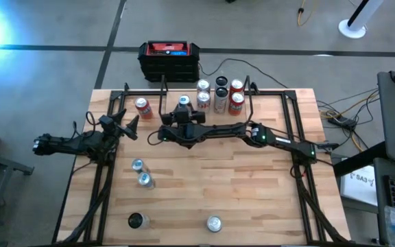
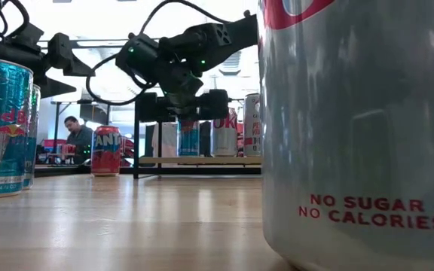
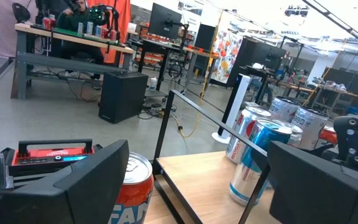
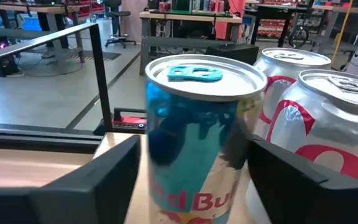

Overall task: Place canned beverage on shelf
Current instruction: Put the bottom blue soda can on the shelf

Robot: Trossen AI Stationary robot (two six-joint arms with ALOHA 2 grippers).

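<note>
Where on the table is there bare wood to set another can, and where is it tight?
The light wood table is bare across its right half, between the right arm and the lone silver can at the near edge. The far edge is crowded: a cluster of silver and red cans, with the right gripper around a blue can.

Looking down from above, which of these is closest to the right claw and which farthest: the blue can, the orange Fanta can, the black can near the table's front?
Measured from the right gripper, in the high view:
1. Blue can: between its fingers, on the shelf.
2. Fanta can: to its left, near the back edge.
3. Black can: far off at the front left of the table.
</note>
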